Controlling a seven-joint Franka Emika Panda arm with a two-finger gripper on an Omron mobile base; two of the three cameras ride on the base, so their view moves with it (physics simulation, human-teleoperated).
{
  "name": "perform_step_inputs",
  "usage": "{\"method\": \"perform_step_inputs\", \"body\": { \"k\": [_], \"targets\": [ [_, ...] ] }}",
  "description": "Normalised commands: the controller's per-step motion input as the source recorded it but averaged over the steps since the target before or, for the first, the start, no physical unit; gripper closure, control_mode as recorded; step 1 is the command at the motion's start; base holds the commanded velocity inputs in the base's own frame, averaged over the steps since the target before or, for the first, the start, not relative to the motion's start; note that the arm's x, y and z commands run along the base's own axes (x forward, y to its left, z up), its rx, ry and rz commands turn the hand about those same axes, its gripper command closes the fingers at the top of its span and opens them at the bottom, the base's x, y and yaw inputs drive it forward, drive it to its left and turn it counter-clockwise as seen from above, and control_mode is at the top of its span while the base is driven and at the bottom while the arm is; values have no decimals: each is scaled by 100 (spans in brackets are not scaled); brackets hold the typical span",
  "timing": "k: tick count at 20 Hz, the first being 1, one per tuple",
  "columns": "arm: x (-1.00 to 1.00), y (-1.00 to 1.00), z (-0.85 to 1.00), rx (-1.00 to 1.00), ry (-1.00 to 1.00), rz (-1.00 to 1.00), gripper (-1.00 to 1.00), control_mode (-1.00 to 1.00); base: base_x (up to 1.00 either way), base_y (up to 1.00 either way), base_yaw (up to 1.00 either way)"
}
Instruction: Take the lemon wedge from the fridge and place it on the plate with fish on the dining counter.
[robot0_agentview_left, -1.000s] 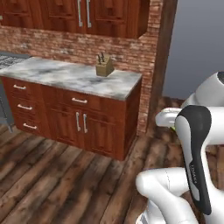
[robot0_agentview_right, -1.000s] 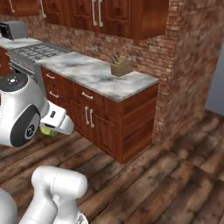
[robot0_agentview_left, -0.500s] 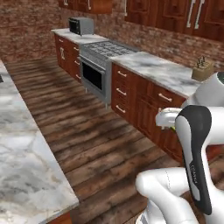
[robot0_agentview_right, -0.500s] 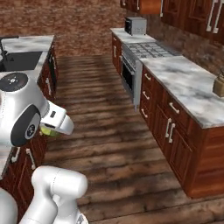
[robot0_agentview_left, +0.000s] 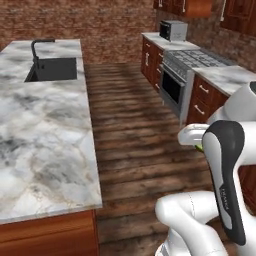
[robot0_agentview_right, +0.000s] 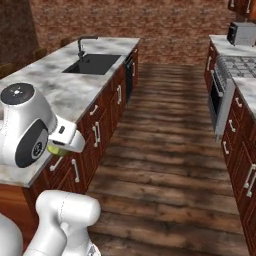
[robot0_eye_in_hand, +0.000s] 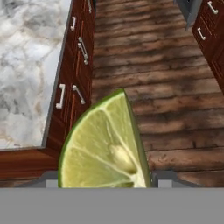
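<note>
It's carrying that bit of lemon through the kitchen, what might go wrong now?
The lemon wedge is tiny and sits between the fingers of the gripper, so a jolt while driving might shake it loose onto the wood floor.

The counter with the sink is close on the robot's left; a tight turn could clip its edge.

No plate is visible yet, so it may still need to search for it.

Lemon wedge (robot0_eye_in_hand: 105, 146): yellow-green, cut face showing, point up, between my fingers. Dining counter (robot0_agentview_left: 45, 125): long white-grey marble slab, wood base.
</note>
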Motion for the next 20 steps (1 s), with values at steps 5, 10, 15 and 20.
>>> {"method": "perform_step_inputs", "body": {
  "k": [5, 10, 15, 20],
  "targets": [
    [0, 0, 0, 0, 0, 0, 100, 100, 0, 0, 4],
    [0, 0, 0, 0, 0, 0, 100, 100, -6, 0, 25],
    [0, 0, 0, 0, 0, 0, 100, 100, -20, 0, 60],
    [0, 0, 0, 0, 0, 0, 100, 100, -22, 0, 57]
  ]
}}
